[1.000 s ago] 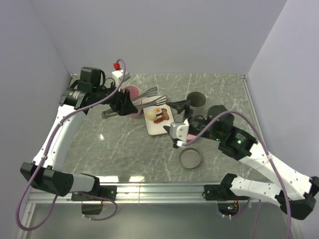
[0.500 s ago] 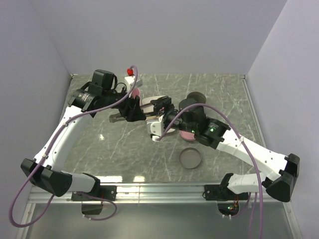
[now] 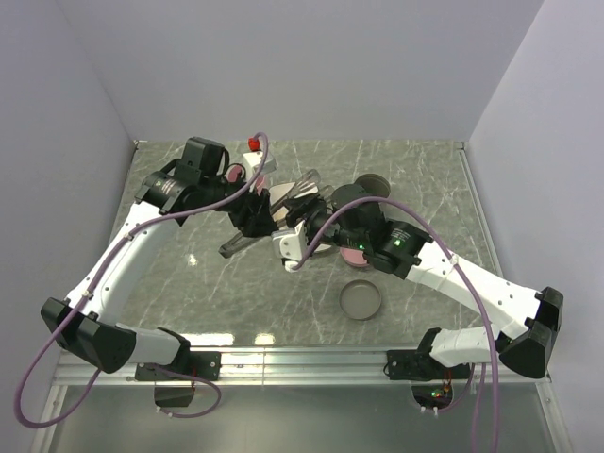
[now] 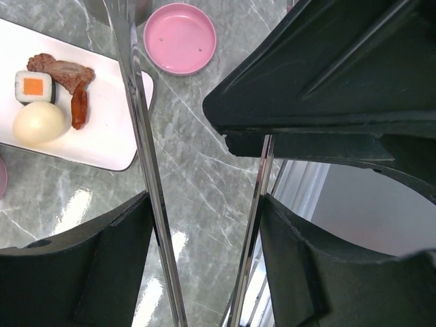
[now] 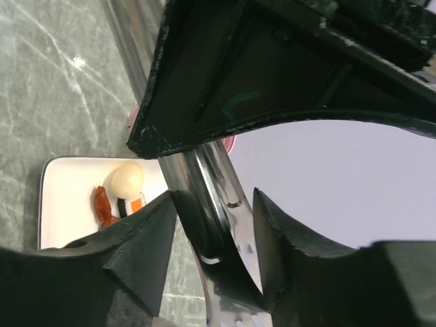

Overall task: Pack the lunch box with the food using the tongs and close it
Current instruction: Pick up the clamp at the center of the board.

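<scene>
2 black claws meet over the middle of the table in the overhead view. The left claw (image 3: 253, 219) grips the long thin silver-grey metal tongs (image 3: 233, 247) partway along. The joined end pokes out on its near side, and the 2 slim arms run on past it toward the far right. The right claw (image 3: 307, 209) sits just beside the left claw, on those arms; from here I cannot tell whether it presses them. A round grey metal lid (image 3: 360, 300) lies well apart, nearer the arm bases than the right claw. A grey cylindrical container (image 3: 373, 184) stands just beyond the right forearm.

From the left wrist, the left claw (image 4: 204, 204) is clamped on the tongs (image 4: 139, 116), with 1 arm flat against each finger's inner face. Ahead and left of the fingers, a white rectangular plate (image 4: 109, 136) carries the food:
- a white rice roll with orange centre (image 4: 33, 86)
- a pale cream ball (image 4: 39, 122) just beside the roll
- a reddish-brown meat strip (image 4: 79, 105)

A shallow round pink dish (image 4: 180, 37) lies straight ahead on the grey marbled tabletop (image 4: 204, 170).

From the right wrist, the right claw (image 5: 216, 204) straddles the tongs (image 5: 204, 177). 1 finger touches the metal, and I cannot tell whether the other bears on it. The plate (image 5: 65, 197) with the ball (image 5: 127, 177) lies below and left of the fingers.
</scene>
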{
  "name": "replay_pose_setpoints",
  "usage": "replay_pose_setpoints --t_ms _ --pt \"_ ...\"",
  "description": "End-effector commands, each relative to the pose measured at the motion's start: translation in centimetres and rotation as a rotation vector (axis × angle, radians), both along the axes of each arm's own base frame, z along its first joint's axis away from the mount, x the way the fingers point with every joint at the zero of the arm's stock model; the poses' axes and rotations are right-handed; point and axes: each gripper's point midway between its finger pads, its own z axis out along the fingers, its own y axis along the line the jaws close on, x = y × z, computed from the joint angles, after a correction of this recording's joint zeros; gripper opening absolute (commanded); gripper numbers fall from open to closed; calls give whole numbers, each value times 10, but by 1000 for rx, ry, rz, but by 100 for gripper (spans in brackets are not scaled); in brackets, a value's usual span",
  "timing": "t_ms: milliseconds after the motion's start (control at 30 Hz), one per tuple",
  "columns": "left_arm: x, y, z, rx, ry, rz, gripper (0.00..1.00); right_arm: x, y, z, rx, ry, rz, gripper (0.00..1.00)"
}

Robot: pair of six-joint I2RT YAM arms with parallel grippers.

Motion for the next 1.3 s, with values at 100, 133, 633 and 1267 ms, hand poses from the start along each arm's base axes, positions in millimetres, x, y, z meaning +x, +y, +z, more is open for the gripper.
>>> replay_pose_setpoints --t_ms 100,133,633,1267 --pt "-5 -3 0 -1 -8 -35 66 -1 1 15 -8 -26 8 48" --pt "-5 -4 0 -1 -6 -36 66 -1 0 13 -13 -25 7 47" --pt "-10 -3 -11 50 -18 -49 67 -1 0 12 -56 23 -1 34" --pt "-8 -10 -3 8 13 -49 67 -3 -14 -6 -101 -116 1 31"
